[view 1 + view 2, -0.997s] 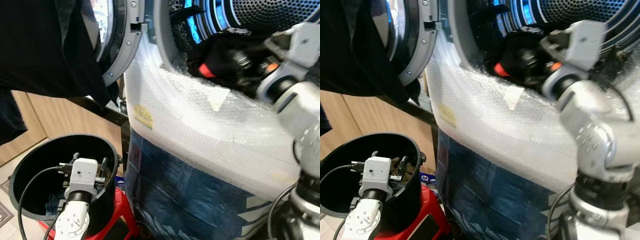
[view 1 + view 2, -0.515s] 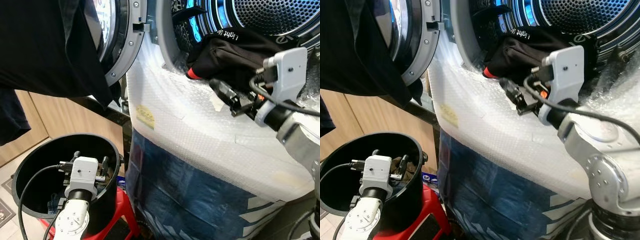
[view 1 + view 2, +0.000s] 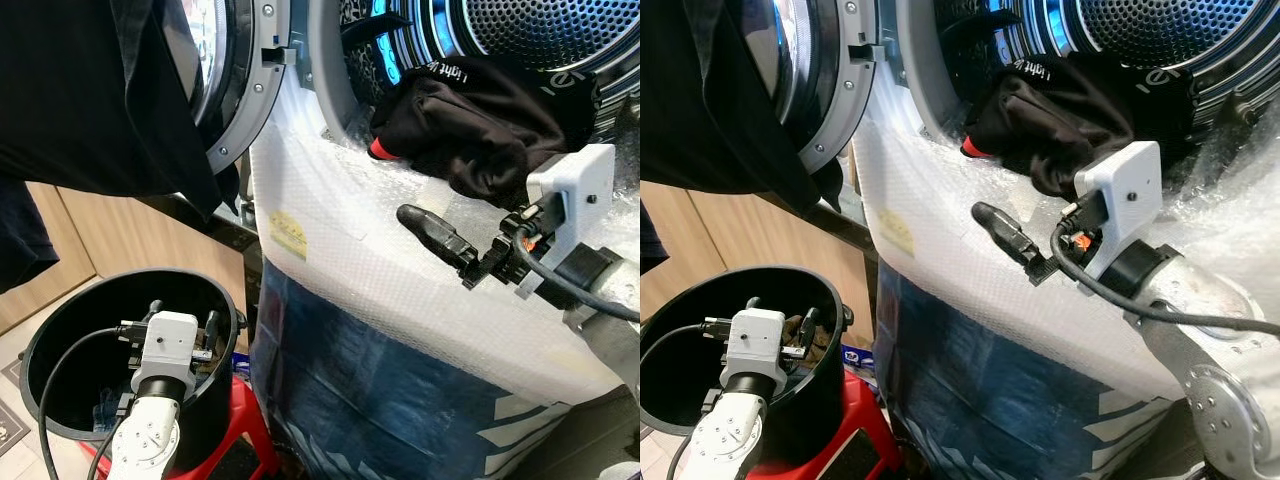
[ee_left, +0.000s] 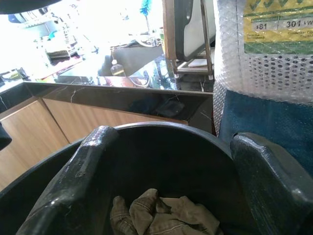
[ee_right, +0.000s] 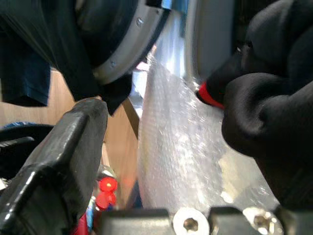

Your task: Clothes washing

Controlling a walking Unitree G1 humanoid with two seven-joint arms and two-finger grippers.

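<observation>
A black garment (image 3: pixel 480 120) with a small red bit hangs half out of the washing machine drum (image 3: pixel 540 30), draped over the lip of the round opening. The machine's front is wrapped in bubble wrap (image 3: pixel 400 270), with blue wrapping below it.

The right hand (image 3: pixel 432 232) hovers in front of the bubble wrap, just below the black garment and touching it. One black finger (image 3: pixel 1005 235) sticks out toward the machine. In the right wrist view only one finger shows, and the garment (image 5: pixel 274 112) covers the other and reaches in between them.

The open washer door (image 3: pixel 235 90) is up and to the left of the right hand. A dark cloth (image 3: pixel 90 100) hangs over the door and covers most of it.

The left hand (image 3: pixel 178 335) is low down, well apart from the right hand, inside the top of a black bucket (image 3: pixel 60 320). Its two fingers (image 4: pixel 88 166) are spread wide and hold nothing. Below them, at the bottom of the bucket, lies a crumpled tan-green piece of clothing (image 4: pixel 161 218). The bucket stands on a red stool (image 3: pixel 245 430), right next to the blue-wrapped front of the machine.

Beyond the left hand, in its wrist view, is a dark bench (image 4: pixel 117 95) with wooden cupboard fronts under it.
</observation>
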